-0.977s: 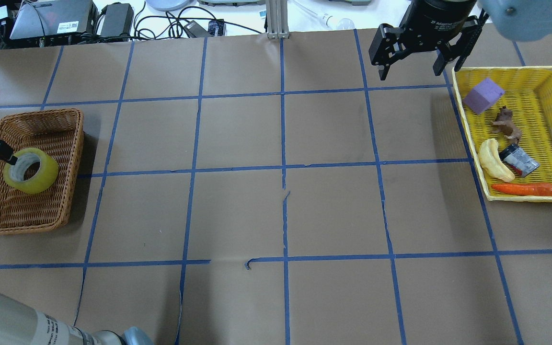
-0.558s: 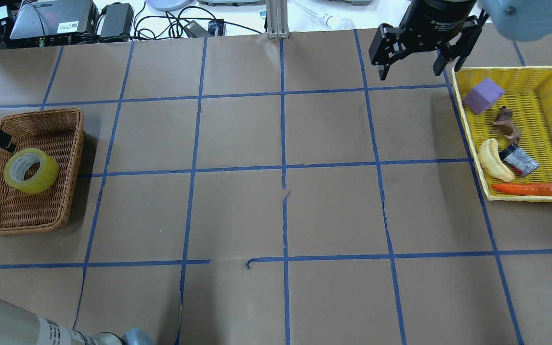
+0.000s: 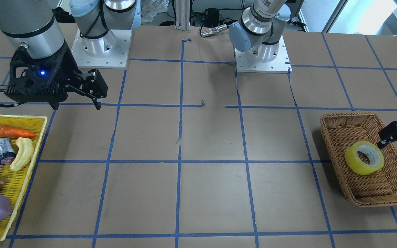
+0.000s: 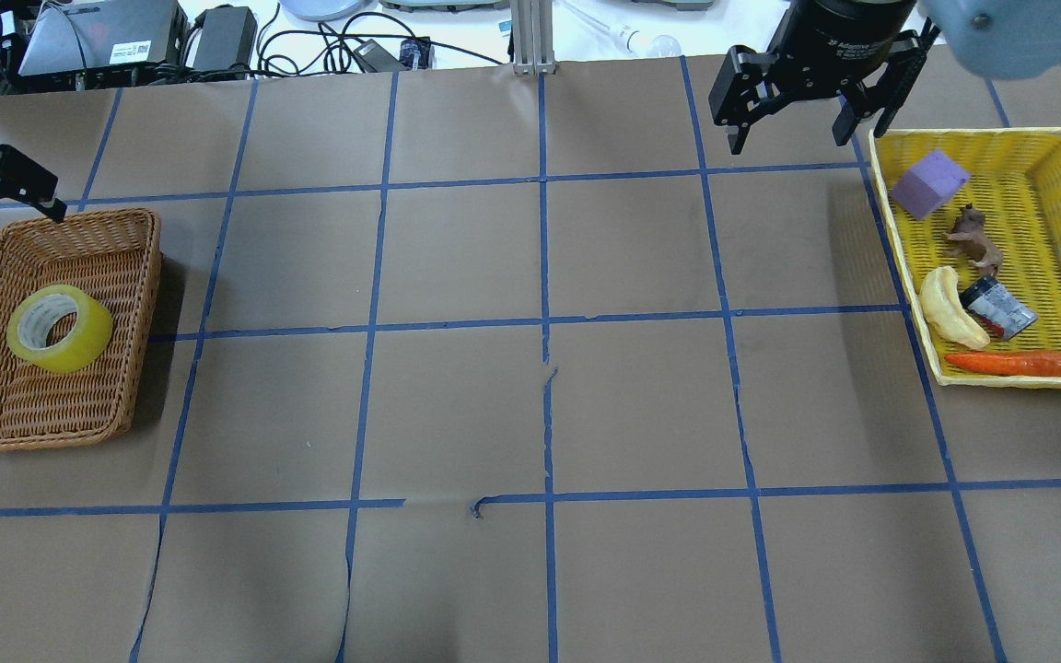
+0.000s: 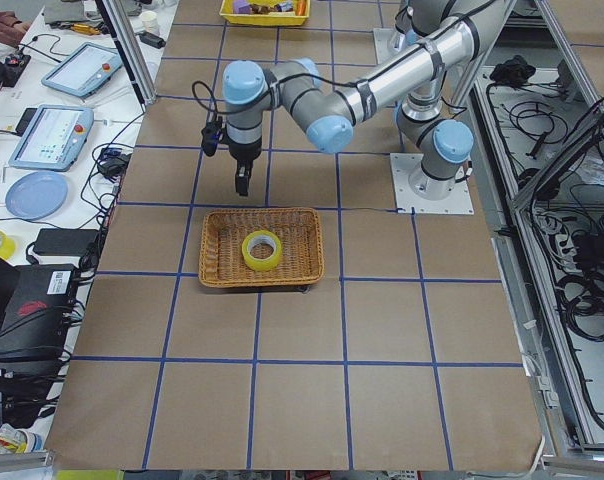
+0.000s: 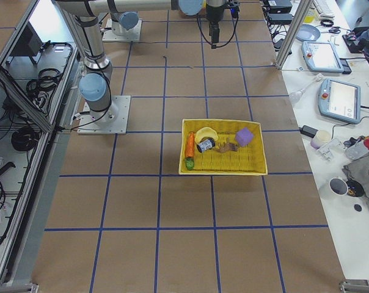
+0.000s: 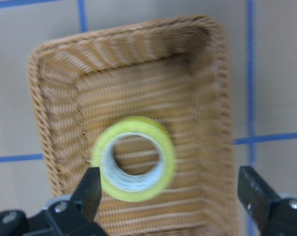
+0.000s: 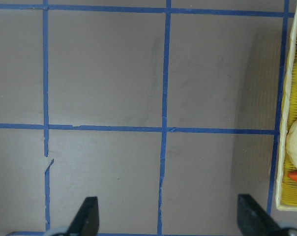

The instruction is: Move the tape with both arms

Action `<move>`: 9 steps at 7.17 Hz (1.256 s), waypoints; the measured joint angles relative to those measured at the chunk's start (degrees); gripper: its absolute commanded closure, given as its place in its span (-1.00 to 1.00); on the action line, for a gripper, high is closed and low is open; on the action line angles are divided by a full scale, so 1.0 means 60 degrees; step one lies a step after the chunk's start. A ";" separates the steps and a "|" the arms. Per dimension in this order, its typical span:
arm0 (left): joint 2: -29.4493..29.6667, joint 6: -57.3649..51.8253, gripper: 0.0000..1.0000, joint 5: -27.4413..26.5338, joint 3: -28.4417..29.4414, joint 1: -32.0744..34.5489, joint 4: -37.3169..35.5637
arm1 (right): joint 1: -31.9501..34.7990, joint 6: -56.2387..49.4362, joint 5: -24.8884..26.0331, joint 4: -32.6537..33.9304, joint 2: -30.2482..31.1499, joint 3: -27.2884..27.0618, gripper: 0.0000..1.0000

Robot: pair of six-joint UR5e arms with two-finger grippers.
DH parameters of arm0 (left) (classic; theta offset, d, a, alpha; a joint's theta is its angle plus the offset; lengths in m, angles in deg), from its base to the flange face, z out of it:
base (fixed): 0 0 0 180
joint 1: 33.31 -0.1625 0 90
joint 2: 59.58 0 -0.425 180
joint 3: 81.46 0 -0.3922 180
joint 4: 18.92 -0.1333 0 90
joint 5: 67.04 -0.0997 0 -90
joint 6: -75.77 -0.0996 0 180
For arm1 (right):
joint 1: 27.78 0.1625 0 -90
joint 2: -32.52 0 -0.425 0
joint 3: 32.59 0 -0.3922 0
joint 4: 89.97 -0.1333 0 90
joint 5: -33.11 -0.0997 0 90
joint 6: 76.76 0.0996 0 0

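Observation:
The yellow tape roll lies flat in a brown wicker basket at the table's left end. It also shows in the front view, the left side view and the left wrist view. My left gripper is open and empty, raised above the basket's far edge, apart from the tape. My right gripper is open and empty, high over the table beside the yellow basket's far left corner.
A yellow basket at the right end holds a purple block, a toy animal, a pale banana toy, a small can and a carrot. Cables, a laptop and power bricks lie beyond the far edge.
My left gripper has pulled away from the tape roll, up and toward the basket's far edge. The tape stays in the basket. The right arm has not moved.

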State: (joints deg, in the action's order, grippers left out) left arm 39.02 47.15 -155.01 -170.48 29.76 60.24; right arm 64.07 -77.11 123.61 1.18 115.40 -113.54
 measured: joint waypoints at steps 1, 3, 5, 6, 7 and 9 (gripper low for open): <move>-0.0538 0.1005 -1.00 0.0005 0.0100 0.0893 0.0876 | 0.0000 0.0000 -0.0006 0.0000 0.0000 0.0000 -1.00; -0.1135 0.3497 -1.00 -0.0049 0.0298 0.3003 0.1767 | 0.0000 0.0000 -0.0011 0.0000 -0.0005 0.0000 -1.00; -0.1159 0.5769 -1.00 -0.0033 0.0370 0.4692 0.1935 | -0.0001 0.0000 -0.0018 0.0000 -0.0008 0.0000 -1.00; -0.1148 0.6470 -1.00 0.0044 0.0340 0.5089 0.1947 | -0.0001 0.0000 -0.0014 0.0000 -0.0008 0.0000 -1.00; -0.1181 0.6776 -1.00 0.0109 0.0287 0.5259 0.1959 | -0.0001 0.0000 -0.0012 0.0000 -0.0011 0.0000 -1.00; -0.1254 0.6909 -1.00 0.0144 0.0232 0.5268 0.1973 | -0.0001 0.0000 -0.0011 0.0000 -0.0014 0.0000 -1.00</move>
State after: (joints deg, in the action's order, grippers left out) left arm 31.49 88.61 -154.15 -169.09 61.37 72.08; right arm 64.07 -77.11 123.54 1.18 115.32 -113.54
